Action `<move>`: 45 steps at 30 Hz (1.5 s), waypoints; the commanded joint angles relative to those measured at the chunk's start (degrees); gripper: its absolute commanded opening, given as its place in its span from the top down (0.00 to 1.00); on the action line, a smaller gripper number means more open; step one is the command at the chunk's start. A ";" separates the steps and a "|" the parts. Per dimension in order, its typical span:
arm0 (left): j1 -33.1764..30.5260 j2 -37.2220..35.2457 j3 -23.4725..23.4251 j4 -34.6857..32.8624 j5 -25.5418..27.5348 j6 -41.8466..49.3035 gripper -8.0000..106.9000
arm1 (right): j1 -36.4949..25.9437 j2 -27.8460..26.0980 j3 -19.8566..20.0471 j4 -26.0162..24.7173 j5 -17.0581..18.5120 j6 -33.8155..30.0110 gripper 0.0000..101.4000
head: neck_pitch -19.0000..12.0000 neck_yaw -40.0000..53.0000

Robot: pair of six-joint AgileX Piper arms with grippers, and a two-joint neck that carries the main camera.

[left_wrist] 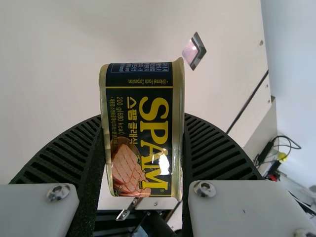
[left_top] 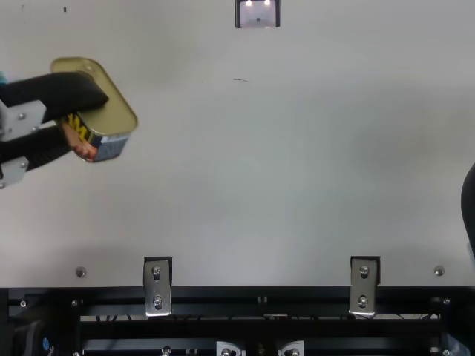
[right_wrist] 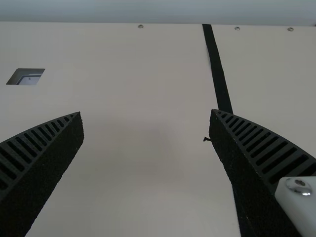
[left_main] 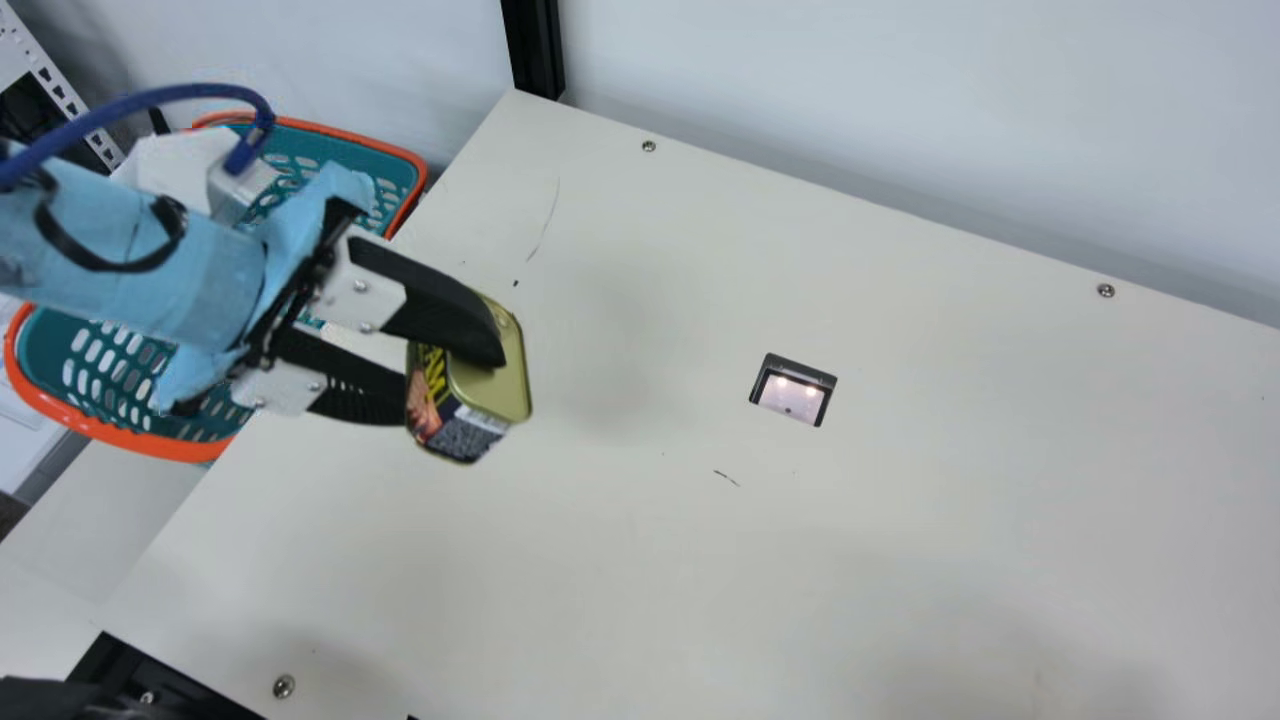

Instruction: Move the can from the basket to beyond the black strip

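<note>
Left end effector point(left_main: 448, 378) clamps the can point(left_main: 508, 385), tilted above the desk point(left_main: 700, 600) near its left edge; right end effector point(right_wrist: 146, 114) open. We judge a slip or corner-first landing possible from that tilt. Basket point(left_main: 140, 442) beyond the edge, partly behind the left arm point(left_main: 130, 245); we cannot tell its contents.

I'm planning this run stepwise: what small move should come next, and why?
Probably carry the can rightward: the left gripper grips it over the table, out of the basket but not yet past the black strip.
</note>
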 commanded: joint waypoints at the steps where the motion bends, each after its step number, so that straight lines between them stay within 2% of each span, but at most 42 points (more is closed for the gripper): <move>1: 0.25 -0.23 0.82 -0.26 0.04 -0.37 0.84 | 0.00 0.00 0.00 0.00 0.00 0.00 0.00 | -1.54 0.67; 25: 0.39 -0.13 0.82 -0.13 -0.05 -0.04 0.84 | 0.00 0.00 0.00 0.00 0.00 0.00 0.00 | -1.54 0.67; 29: -0.64 -0.08 -0.30 1.49 -0.97 0.28 0.84 | 0.00 0.00 0.00 0.00 0.00 0.00 0.00 | -1.53 0.47; 36: -6.76 -0.31 -5.31 7.68 -6.23 -0.71 0.84 | 0.00 0.00 0.00 0.00 0.00 0.00 0.00 | -1.54 -2.58; 45: -18.59 0.27 -9.18 19.51 -17.50 -3.65 0.84 | 0.00 0.00 0.00 0.00 0.00 0.00 0.00 | -1.76 -10.73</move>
